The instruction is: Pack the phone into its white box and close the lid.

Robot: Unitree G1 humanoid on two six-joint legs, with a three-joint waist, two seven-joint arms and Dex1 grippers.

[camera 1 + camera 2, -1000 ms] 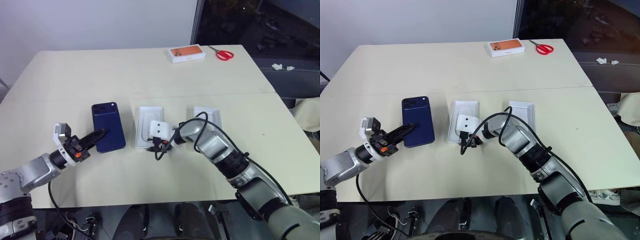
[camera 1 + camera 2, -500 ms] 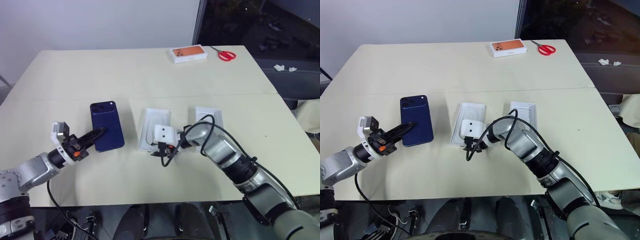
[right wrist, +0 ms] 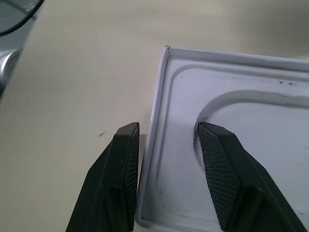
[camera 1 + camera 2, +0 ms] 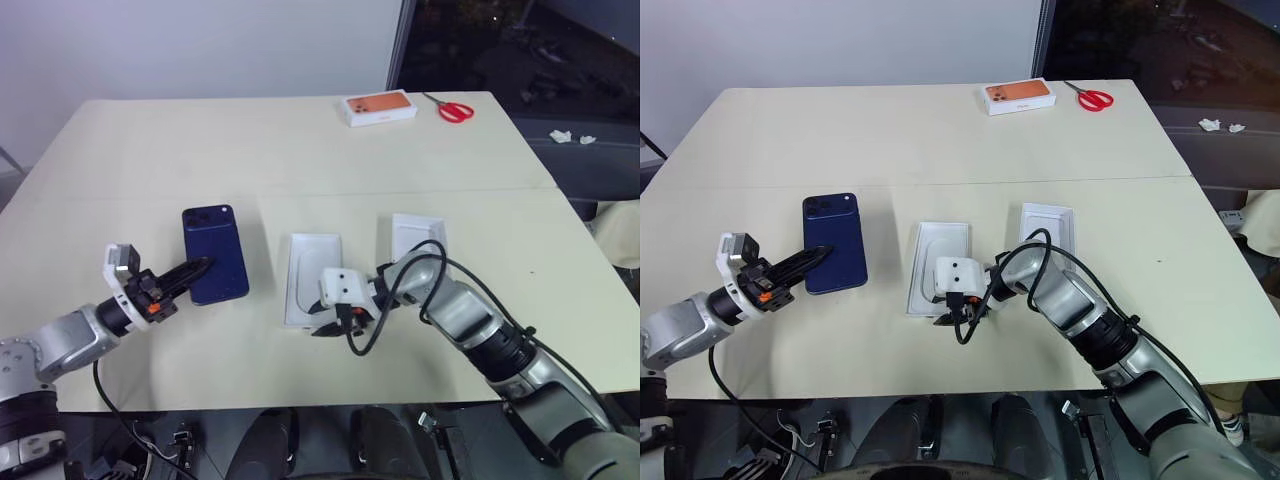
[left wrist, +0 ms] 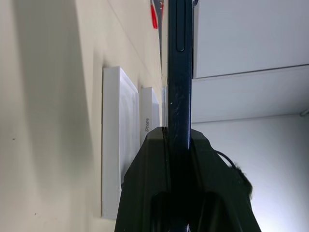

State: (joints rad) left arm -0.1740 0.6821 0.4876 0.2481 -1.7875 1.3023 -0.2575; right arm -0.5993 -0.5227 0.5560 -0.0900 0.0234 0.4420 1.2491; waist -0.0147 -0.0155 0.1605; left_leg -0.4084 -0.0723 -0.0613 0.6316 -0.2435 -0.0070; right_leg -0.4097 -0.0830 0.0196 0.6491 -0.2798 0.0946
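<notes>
Right gripper (image 3: 166, 133) has pulled back toward the near edge of the table (image 4: 300, 150) and now sits at the near end of the white box (image 4: 312, 255). Left arm and phone unchanged.

- Table: pale cream and wide, with a seam running left to right across the middle.
- White box: lies flat at centre, long axis near to far. The head views give a plain white rectangle. The right wrist view adds a white moulded inner face with an oval recess and a thin raised wall.
- Right jaws: part shut, straddling that wall. One finger (image 3: 126, 159) is outside over the table, the other inside at the edge of the recess. The box is grasped.
- Lid (image 4: 418, 232): just right of the box, open side up, white inside.
- Phone (image 4: 215, 250): left of the box, dark navy with a glossy back, camera cluster at the far left corner.
- Left gripper (image 4: 200, 267): clenched on the phone's left edge. The left wrist view shows the phone edge-on between the fingers, its side button visible. Whether its far end rests on the table I cannot tell.
- Orange-topped box (image 4: 380, 105): far edge of the table.
- Red scissors (image 4: 450, 108): just right of the orange-topped box.
</notes>
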